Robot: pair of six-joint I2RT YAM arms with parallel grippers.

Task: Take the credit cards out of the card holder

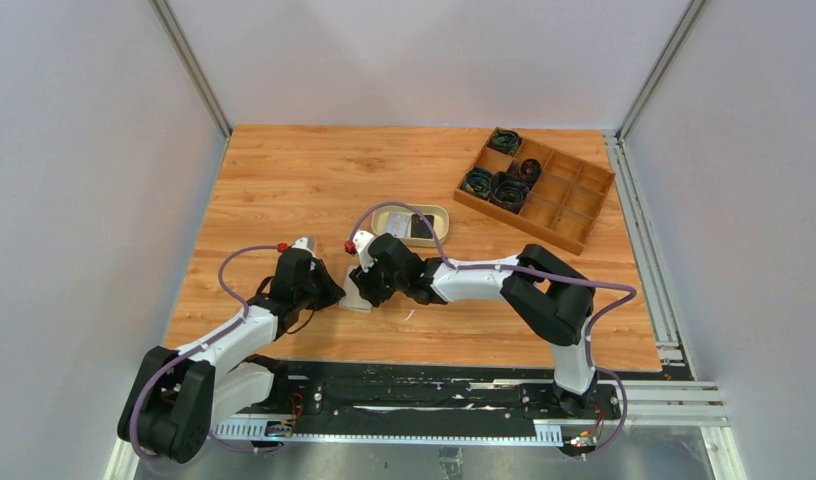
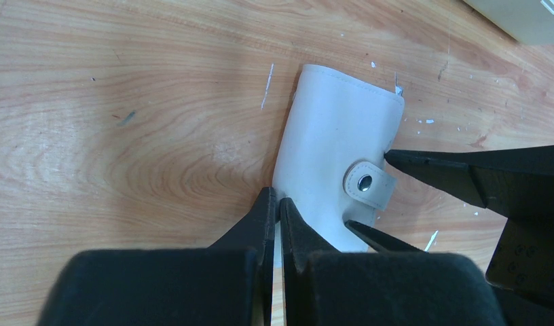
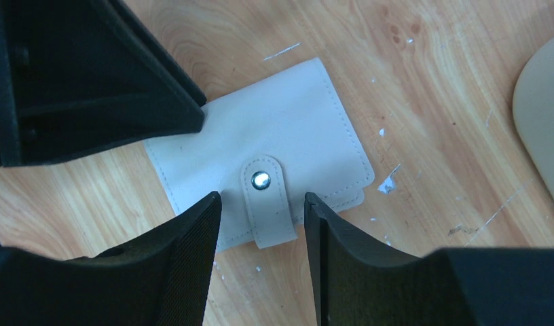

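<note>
The card holder (image 1: 356, 298) is a cream wallet lying closed and flat on the wood table, its snap tab (image 3: 267, 204) fastened. It shows in the left wrist view (image 2: 335, 129) and in the right wrist view (image 3: 274, 129). My left gripper (image 2: 278, 204) is shut, its tips resting on the holder's spine edge. My right gripper (image 3: 262, 198) is open, one finger on each side of the snap tab, close above the table. Its fingers (image 2: 430, 166) also show in the left wrist view. No credit card shows in or beside the holder.
An oval beige dish (image 1: 384, 212) with a dark flat item in it sits just behind the grippers. A brown wooden compartment tray (image 1: 524, 222) holding dark coiled items stands at the back right. White scuff marks dot the wood.
</note>
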